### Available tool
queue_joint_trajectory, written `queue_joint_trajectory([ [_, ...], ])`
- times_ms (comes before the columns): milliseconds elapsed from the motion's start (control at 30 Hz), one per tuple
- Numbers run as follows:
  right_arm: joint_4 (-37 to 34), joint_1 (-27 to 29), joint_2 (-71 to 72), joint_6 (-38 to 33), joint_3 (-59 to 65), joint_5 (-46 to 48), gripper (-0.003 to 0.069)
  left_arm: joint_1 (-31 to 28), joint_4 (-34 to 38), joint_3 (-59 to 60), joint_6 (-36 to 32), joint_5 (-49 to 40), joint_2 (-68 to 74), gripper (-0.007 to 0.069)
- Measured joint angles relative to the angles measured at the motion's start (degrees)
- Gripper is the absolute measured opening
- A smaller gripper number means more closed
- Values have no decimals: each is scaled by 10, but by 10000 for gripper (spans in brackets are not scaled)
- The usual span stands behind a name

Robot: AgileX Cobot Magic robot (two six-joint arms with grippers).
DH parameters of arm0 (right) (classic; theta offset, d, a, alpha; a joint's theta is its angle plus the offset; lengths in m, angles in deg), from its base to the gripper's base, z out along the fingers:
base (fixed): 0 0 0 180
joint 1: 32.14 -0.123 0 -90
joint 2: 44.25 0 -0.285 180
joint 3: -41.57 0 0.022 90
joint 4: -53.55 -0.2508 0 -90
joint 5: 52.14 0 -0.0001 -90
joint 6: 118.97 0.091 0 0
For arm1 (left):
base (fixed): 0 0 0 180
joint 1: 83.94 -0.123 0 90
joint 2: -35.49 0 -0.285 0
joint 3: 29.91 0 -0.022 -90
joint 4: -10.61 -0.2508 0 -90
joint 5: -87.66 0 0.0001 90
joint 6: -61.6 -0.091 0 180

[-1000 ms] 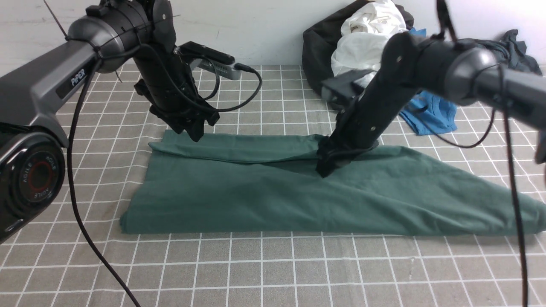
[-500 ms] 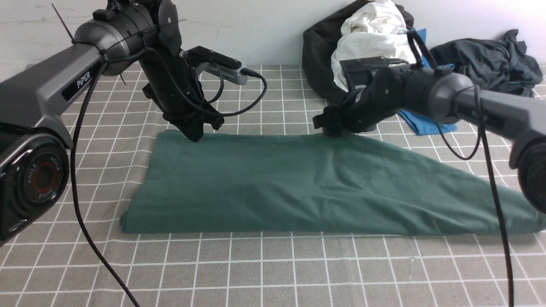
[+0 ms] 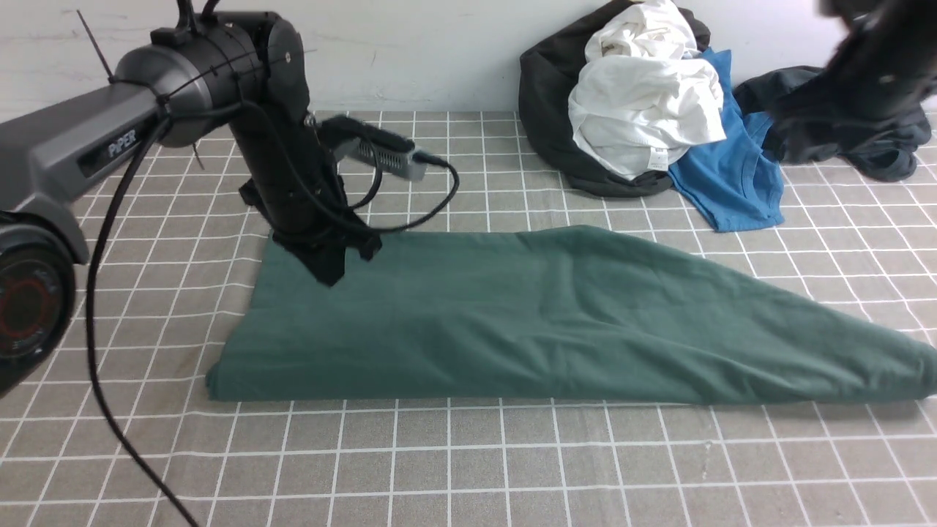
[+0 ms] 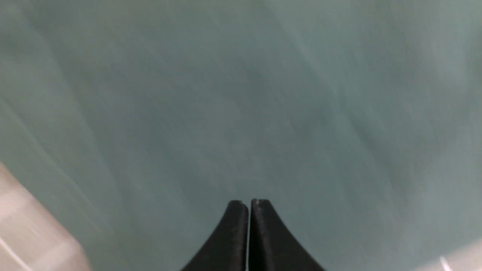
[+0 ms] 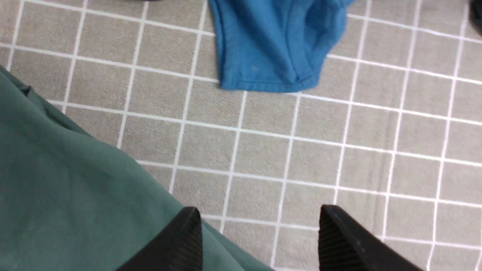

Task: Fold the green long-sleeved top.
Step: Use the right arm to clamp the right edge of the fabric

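**gridfan:** Where's the green long-sleeved top [image 3: 527, 322] to be found right now?

**foldwatch:** It's laid flat on the checked counter [image 3: 468, 468], folded into one long shape. It's wide and squared off on the robot's left and tapered to a point on its right.

**gridfan:** And the hands?

**foldwatch:** The left hand [image 3: 331, 272] is pointed down at the top's far left corner. In the left wrist view its fingers [image 4: 233, 233] are seen pressed together with nothing caught between them, just green cloth beyond. Whether the cloth is actually touched can't be told. The right hand [image 5: 260, 216] is spread wide and nothing is gripped. Below it the top's edge, bare counter and the hem of the blue T-shirt [image 5: 275, 45] are seen. In the front view the right arm [image 3: 871, 66] is blurred, raised at the far right over the dark grey garment [image 3: 878, 157].

**gridfan:** Anything else back there?

**foldwatch:** A white garment [image 3: 644, 110] is heaped against the wall, with the blue T-shirt spread beside it, near the top but not touching.
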Motion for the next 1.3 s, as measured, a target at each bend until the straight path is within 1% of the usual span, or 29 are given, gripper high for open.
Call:
queue_joint_trajectory([
  [67, -19, 18, 36, -1, 51, 1, 391, -1, -2, 47, 0, 0, -16, -8],
  [100, -21, 20, 42, -1, 57, 1, 391, -2, -2, 52, 0, 1, -17, -8],
  [133, -29, 33, 68, 2, 115, -2, 391, -6, -3, 90, 0, 2, -24, -8],
  [167, -29, 33, 71, 3, 121, -2, 391, -6, -3, 94, 0, 2, -24, -8],
  [200, -29, 42, 84, 5, 175, -17, 391, -8, -3, 115, 0, 9, -24, -8],
  [233, -29, 44, 85, 5, 182, -22, 391, -8, -3, 121, 0, 14, -24, -8],
  [267, -26, 52, 88, 7, 237, -45, 390, -10, -4, 140, 0, 30, -24, -8],
  [367, -13, 63, 85, 15, 302, -90, 390, -12, -3, 153, 0, 47, -24, -8],
  [433, 9, 76, 76, 41, 346, -136, 392, -12, -2, 154, 0, 50, -24, -8],
  [500, 30, 91, 64, 75, 370, -174, 407, -12, -2, 154, 0, 51, -24, -8],
  [533, 33, 93, 63, 78, 372, -177, 412, -12, -2, 154, 0, 51, -24, -8],
  [600, 44, 109, 43, 106, 378, -200, 452, -12, -2, 154, 0, 52, -24, -8],
  [667, 47, 114, 25, 116, 379, -209, 489, -12, -2, 154, 0, 54, -24, -7],
  [733, 47, 115, 10, 118, 379, -214, 508, -12, -2, 154, 0, 56, -24, -7],
  [900, 38, 115, -4, 118, 375, -218, 512, -12, -2, 154, 0, 57, -24, -7],
  [933, 35, 115, -4, 114, 375, -219, 501, -12, -2, 154, 0, 57, -24, -7],
  [967, 26, 115, -4, 106, 375, -220, 471, -12, -2, 154, 0, 57, -24, -7],
  [1033, 12, 115, -4, 85, 375, -223, 407, -12, -2, 154, 0, 58, -24, -7],
  [1067, 0, 115, -3, 70, 375, -225, 358, -12, -2, 154, -1, 58, -24, -7],
  [1100, 0, 115, -3, 66, 375, -225, 347, -12, -2, 154, -2, 58, -24, -7],
  [1133, -23, 115, -1, 26, 375, -229, 251, -12, -2, 154, -6, 59, -24, -7],
  [1200, -47, 115, 5, -32, 375, -231, 122, -12, -2, 154, -18, 61, -24, -7],
  [1233, -55, 115, 11, -53, 376, -231, 73, -12, -2, 154, -20, 61, -24, -7],
  [1267, -57, 116, 19, -74, 376, -231, 50, -12, -3, 154, -22, 61, -24, -7],
  [1300, -57, 116, 22, -77, 377, -231, 50, -12, -3, 154, -21, 61, -24, -7],
])
